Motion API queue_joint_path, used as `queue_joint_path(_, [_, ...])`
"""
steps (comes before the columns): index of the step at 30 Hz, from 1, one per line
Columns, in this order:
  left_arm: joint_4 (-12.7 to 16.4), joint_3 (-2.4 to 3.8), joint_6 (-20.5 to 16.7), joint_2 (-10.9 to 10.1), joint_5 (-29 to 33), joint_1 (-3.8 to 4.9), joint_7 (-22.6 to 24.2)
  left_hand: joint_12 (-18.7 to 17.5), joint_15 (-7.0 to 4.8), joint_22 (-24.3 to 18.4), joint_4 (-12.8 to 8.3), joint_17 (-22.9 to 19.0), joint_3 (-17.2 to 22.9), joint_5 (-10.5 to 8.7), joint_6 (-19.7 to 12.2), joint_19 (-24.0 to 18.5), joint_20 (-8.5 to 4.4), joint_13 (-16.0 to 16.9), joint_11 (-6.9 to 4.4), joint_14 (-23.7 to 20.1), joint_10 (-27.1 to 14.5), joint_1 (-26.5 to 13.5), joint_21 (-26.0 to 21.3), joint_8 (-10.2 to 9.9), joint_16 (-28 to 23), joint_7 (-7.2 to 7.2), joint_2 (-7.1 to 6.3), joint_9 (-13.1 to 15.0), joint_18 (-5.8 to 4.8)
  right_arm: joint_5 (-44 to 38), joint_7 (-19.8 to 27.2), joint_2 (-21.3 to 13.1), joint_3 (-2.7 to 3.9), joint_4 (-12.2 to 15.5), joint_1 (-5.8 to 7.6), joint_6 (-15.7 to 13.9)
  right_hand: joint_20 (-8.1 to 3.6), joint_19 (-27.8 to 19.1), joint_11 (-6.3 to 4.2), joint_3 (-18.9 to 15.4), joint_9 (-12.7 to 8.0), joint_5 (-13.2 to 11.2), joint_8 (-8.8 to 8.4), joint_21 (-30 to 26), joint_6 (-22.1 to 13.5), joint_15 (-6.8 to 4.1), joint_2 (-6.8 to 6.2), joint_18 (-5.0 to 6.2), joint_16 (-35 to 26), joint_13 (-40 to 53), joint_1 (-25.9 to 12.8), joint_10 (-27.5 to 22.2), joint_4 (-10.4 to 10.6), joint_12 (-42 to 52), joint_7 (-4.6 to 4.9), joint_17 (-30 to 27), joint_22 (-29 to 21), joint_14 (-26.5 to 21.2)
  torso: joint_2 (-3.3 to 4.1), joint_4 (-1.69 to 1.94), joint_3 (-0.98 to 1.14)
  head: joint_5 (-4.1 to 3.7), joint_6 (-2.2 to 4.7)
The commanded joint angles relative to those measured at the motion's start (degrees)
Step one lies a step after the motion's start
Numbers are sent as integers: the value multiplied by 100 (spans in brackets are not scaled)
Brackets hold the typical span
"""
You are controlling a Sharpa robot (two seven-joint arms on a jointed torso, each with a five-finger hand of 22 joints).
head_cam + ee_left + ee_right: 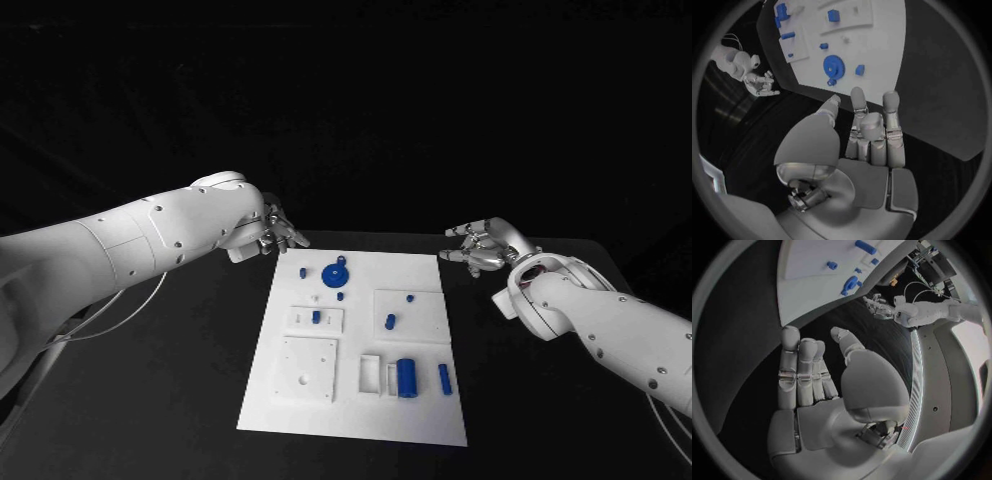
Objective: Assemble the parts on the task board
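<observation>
Task board (361,400), a flat white rectangular plate with matte raised square panels, lies in the middle of the black table (173,400), its long sides running from near edge to far edge. Left hand (278,233) and right hand (480,245), both silver metal, hover off the board's far corners, fingers apart and holding nothing. Small glossy blue parts rest on the board: a toothed round gear (338,276) near the far edge, a stubby cylinder (408,377) toward the near right corner.
</observation>
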Motion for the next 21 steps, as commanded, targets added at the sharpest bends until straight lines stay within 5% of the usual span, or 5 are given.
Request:
queue_joint_path(1, [-157, -5, 254, 89, 39, -13, 236, 70, 3, 109, -28, 44, -43, -14, 83, 3, 18, -6, 19, 5, 188, -9, -10, 50, 51, -26, 51, 12, 51, 17, 64, 14, 6, 2, -2, 6, -9, 154, 25, 11, 4, 28, -20, -11, -11, -14, -3, 37, -20, -8, -35, -11, 13, -19, 9, -8, 180, -1, 3, -3, -2, 11, 5])
queue_joint_path(8, [-433, -14, 536, 254, 58, -94, 320, 213, 4, 111, 3, 104, -89, -31, 45, 2, 14, 3, 23, 18, 164, -74, 15, 23, 103, -16, 27, 101, 44, 17, 63, 28, 15, 12, -2, 11, -10, 154, 24, 26, 4, 42, -21, -9, -7, -15, -2, 37, -20, -9, -41, -12, 13, -20, 8, -7, 181, 0, 24, -14, -9, 8, 3])
queue_joint_path(13, [-591, -22, 718, 361, 61, -155, 344, 284, 13, 112, 311, 121, 64, -176, -1, -15, 27, -10, 34, 6, 144, -181, 45, 23, 138, -10, -265, 169, 55, 17, 67, 42, 48, 16, -2, 5, -10, 154, 24, 26, 4, 42, -21, -9, -7, -15, -2, 37, -20, -9, -41, -12, 13, -20, 8, -7, 181, 0, 54, -31, -12, 16, 21])
queue_joint_path(14, [-623, -24, 742, 380, 56, -165, 343, 293, 11, 111, 367, 126, 90, -291, -2, -17, 26, -11, 38, 7, 146, -191, 49, 24, 145, -8, -287, 180, 56, 17, 68, 46, 61, 14, -2, 4, -10, 154, 24, 26, 4, 42, -21, -9, -7, -15, -2, 37, -20, -9, -41, -12, 13, -20, 8, -7, 181, 0, 59, -32, -14, 16, 22])
queue_joint_path(21, [-833, -45, 847, 478, 38, -234, 356, 323, 12, 110, 472, 150, 131, -325, -23, -18, 26, -17, 41, 15, 149, -196, 72, 18, 173, -5, -321, 217, 60, 28, 91, 63, 143, 8, -2, -24, -9, 148, 24, 28, 4, 46, -21, -42, -4, -14, -8, 38, -26, -13, -56, -15, 18, -24, 8, -10, 174, -5, 69, -30, -15, 13, 10])
